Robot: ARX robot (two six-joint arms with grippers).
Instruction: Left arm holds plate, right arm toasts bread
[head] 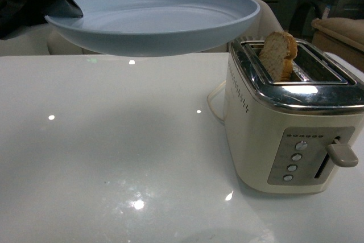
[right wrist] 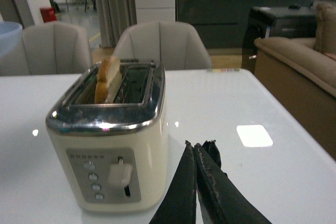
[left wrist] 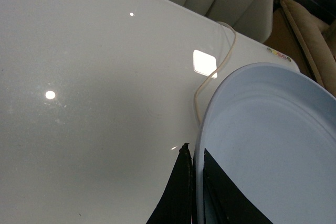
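**Q:** Where is the bread (head: 277, 55), and which way does it point?

**A:** It stands on end in the toaster (head: 296, 135), in the slot nearer the plate. Its long axis is upright, rounded crust on top, and its upper half rises above the chrome rim with a slight lean. Its flat faces run along the slot.

**Q:** And the plate (head: 153, 24)?

**A:** It is held level in the air above the white table (head: 114, 140), just beside the toaster and higher than it. The left gripper (left wrist: 195, 161) pinches its rim, one jaw inside and one outside.

**Q:** The right gripper (right wrist: 197, 153)?

**A:** High over the table beside the toaster, jaws pressed together, holding nothing.
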